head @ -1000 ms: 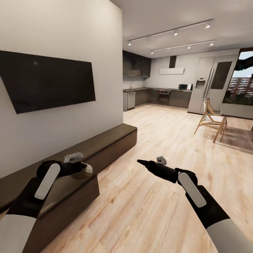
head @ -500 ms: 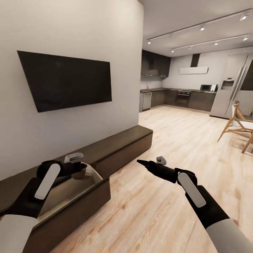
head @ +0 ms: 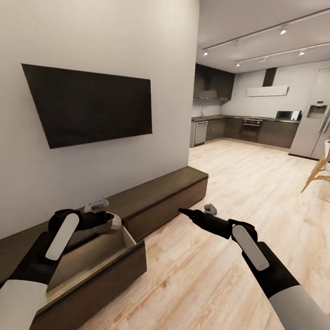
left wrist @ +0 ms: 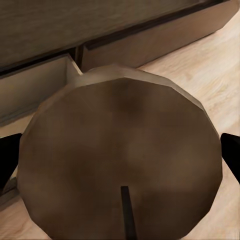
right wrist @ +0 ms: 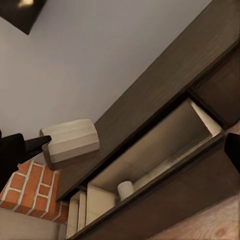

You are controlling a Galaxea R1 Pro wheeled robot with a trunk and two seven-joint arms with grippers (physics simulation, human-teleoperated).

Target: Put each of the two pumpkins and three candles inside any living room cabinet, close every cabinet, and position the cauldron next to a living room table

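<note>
Pale wood flooring [head: 220,275] runs from where I stand toward the far kitchen, and the near ground belongs to the two arms. The left gripper [head: 108,221] hangs over the open compartment of the cabinet [head: 165,195], its jaws closed on a candle [left wrist: 120,155]. From the wrist camera that candle is a broad tan disc seen end-on, with a dark fingertip [left wrist: 10,157] at each side and a short dark wick. I would judge it light and stiff, a little waxy and so apt to slip. Gripping across the round body, as it is gripped now, looks the sound way to take it.

The right gripper [head: 183,211] points out over the floor, well apart from the cabinet. It carries nothing that I can make out, but whether its jaws stand apart or together I cannot tell.

The cabinet is long, low and dark, set against the white wall on the left with a black television [head: 89,103] above it. Its near compartment shows a pale inside [head: 87,256]. From the right wrist a small pale cylinder [right wrist: 125,190] stands within, possibly another candle, though it is too small to be sure.

The pale ridged block [right wrist: 70,141] above the cabinet is the candle in the left gripper. Beyond it there is red brick [right wrist: 25,192], cut off at the picture's edge.
</note>
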